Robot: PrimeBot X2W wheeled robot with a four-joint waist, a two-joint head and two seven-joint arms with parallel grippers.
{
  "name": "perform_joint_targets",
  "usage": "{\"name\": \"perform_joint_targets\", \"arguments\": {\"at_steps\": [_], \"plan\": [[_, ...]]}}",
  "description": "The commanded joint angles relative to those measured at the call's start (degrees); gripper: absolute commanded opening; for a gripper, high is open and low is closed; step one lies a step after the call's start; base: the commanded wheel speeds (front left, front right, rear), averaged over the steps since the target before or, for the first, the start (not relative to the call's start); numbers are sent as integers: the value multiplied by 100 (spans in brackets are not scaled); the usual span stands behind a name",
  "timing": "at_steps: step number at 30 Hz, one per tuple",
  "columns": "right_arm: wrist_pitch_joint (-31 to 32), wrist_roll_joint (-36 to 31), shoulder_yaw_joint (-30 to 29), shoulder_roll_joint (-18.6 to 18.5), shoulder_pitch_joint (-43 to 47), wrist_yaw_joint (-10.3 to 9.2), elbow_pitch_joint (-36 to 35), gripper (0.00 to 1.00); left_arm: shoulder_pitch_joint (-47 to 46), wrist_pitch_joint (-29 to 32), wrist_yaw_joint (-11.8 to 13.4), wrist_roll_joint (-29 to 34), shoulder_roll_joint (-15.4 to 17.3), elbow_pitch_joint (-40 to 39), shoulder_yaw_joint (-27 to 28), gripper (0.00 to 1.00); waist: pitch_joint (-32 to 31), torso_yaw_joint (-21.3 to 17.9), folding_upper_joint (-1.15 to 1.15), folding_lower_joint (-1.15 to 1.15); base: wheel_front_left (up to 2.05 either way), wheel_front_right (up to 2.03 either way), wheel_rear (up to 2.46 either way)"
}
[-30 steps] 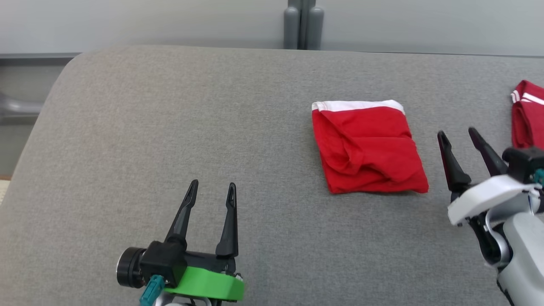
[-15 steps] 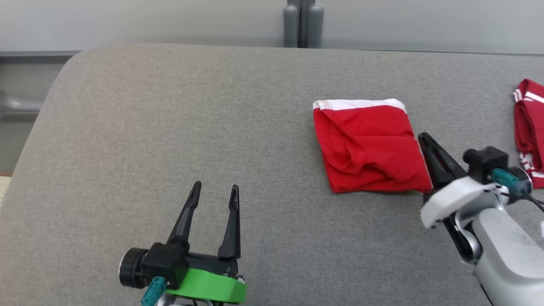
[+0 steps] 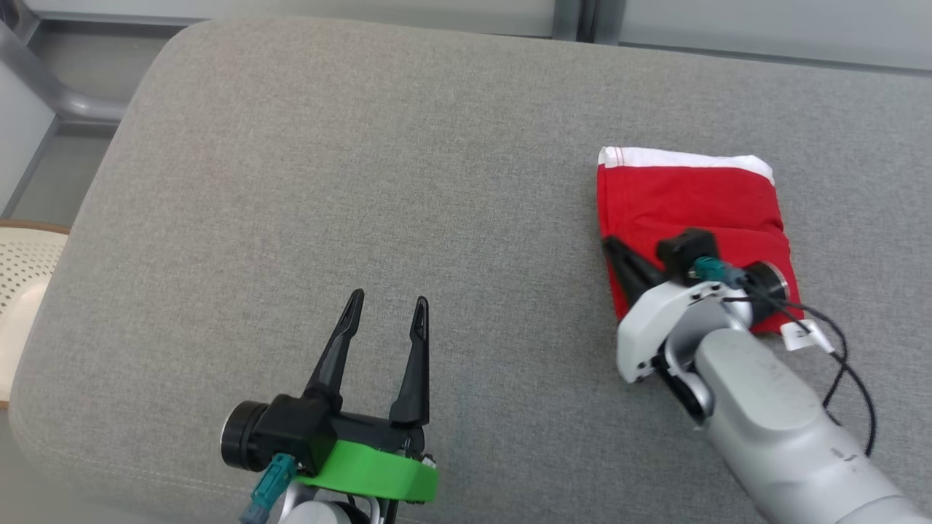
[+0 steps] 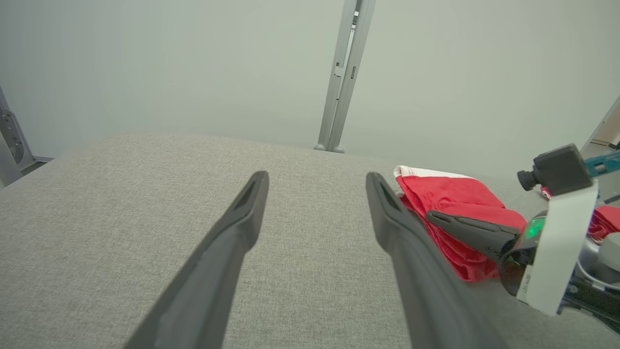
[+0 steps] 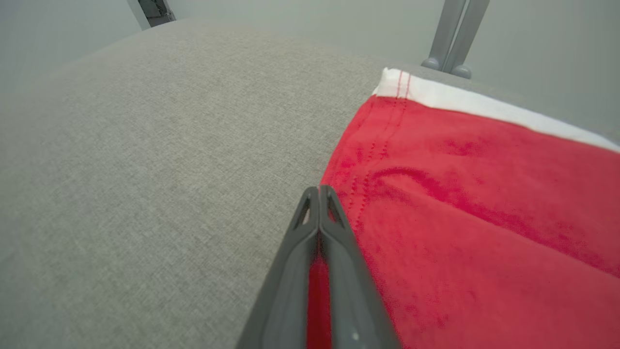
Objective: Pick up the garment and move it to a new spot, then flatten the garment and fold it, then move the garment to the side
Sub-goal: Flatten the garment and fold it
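My left gripper [image 3: 387,300] hovers over the bare grey cushion [image 3: 349,145], fingers apart and holding nothing. The folded red garment [image 3: 692,200] lies off to its right. My right gripper [image 3: 610,244] has its fingers together at the garment's left edge; whether they pinch it, I cannot tell. The garment looks light, soft and floppy, so I'd grip all layers at that edge.

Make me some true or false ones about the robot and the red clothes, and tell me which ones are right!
The garment is red with a white band along one edge. True.
The left gripper has its fingers pressed together. False: they stand apart.
The right gripper is shut at the garment's edge. True.
The garment hangs in the air. False: it lies folded on the grey cushion.
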Motion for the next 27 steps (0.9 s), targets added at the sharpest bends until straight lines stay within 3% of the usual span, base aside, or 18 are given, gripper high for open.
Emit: {"name": "perform_joint_targets", "arguments": {"at_steps": [1,6,10,19,27], "plan": [[28,110,158,86,-63,-7,50,0,-103,-13,29,-22,11,-8,-1,100,94,51,0,0,0,0,0],[-166,632,938,329,-197,-8,-252,0,-144,-13,-11,-8,11,5,-15,100,141,-32,0,0,0,0,0],[-402,687,1084,124,-324,-9,-487,0,-167,-13,-12,29,11,-6,-1,100,139,-103,0,0,0,0,0],[-483,-125,-251,-525,345,-8,-896,0,-32,-13,-19,38,12,-20,67,100,-5,-199,0,0,0,0,0],[-485,-486,-1010,-336,974,-8,-604,0,33,-14,-74,65,11,19,50,100,-124,-177,0,0,0,0,0]]}}
